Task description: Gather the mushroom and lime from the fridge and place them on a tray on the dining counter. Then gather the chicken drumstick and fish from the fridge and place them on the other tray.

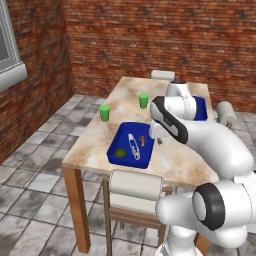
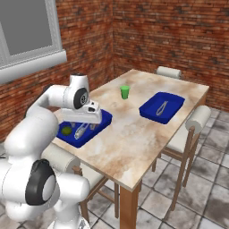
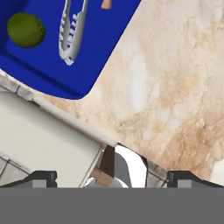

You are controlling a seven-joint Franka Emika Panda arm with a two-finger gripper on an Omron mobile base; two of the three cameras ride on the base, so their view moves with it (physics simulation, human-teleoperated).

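On the dining counter (image 1: 95, 145), the near blue tray (image 1: 114, 148) (image 2: 103, 120) (image 3: 105, 48) holds the dull green lime (image 1: 120, 153) (image 2: 66, 130) (image 3: 26, 29), the tiny mushroom (image 1: 142, 140) (image 3: 105, 3) and silver tongs (image 1: 134, 146) (image 3: 72, 30). My gripper (image 1: 156, 136) (image 2: 94, 126) (image 3: 114, 177) hangs open and empty just above this tray's right edge, looking down at bare stone beside its front corner. The other tray (image 1: 201, 107) (image 2: 172, 100) lies farther back with tongs (image 2: 162, 107) in it. The fridge, chicken drumstick and fish are out of view.
Two bright green cups (image 1: 104, 112) (image 1: 143, 100) (image 2: 125, 92) stand on the counter's left side. Cushioned chairs sit at the front edge (image 1: 135, 192) (image 3: 39, 131), the far end (image 1: 162, 75) and the right side (image 2: 191, 120). Brick walls and a window (image 2: 27, 31) surround the room.
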